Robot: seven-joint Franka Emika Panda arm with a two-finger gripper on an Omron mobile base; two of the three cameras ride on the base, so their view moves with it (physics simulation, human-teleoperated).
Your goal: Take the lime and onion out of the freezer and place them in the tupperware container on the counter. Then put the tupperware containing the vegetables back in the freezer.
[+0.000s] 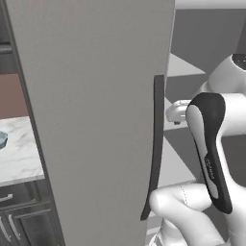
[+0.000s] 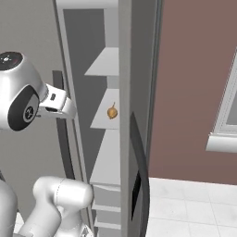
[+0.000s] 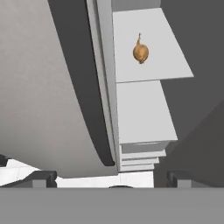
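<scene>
The onion [image 3: 140, 52] is sitting on a pale inner shelf [image 3: 153, 65] of the freezer [image 1: 96, 120], its stem end pointing toward the shelf's back in the hand view. The lime looks moved already: I judge the task partly done. The gripper [image 3: 109, 177], jaws apart and empty, is facing the gap beside the door handle [image 1: 154, 144].

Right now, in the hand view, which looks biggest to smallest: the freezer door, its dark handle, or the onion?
1. Door, though it is nearest the camera.
2. Handle.
3. Onion, smallest and farthest.
</scene>
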